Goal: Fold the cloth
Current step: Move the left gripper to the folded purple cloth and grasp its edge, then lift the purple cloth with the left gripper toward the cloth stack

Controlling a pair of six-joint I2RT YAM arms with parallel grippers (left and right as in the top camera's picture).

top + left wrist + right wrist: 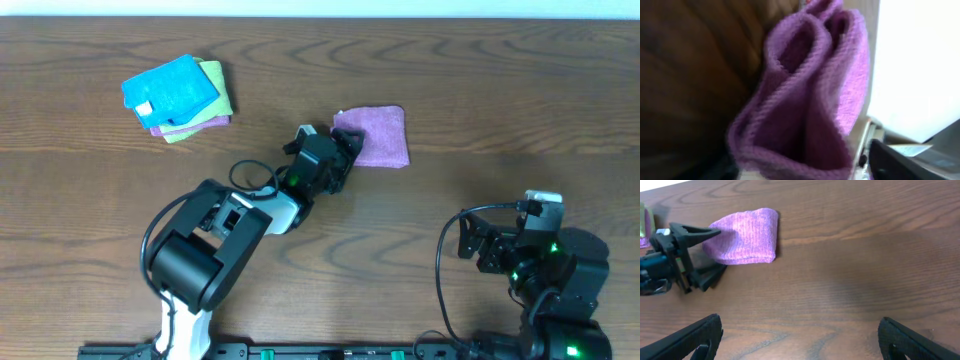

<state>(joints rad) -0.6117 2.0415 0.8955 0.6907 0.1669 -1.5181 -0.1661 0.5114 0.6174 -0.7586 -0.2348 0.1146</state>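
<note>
wood table [500, 110], one folded lilac cloth [380, 135], left gripper [347, 152] jaws apart at its edge, right gripper [800, 328] wide apart

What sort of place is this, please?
Likely a robotics lab bench: a left arm and right arm at a plain wooden table, with a lilac cloth and stacked coloured cloths.

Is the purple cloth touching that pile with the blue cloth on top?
Apart. The overhead view shows a broad stretch of table between the purple cloth and the pile, with no edges meeting.
</note>
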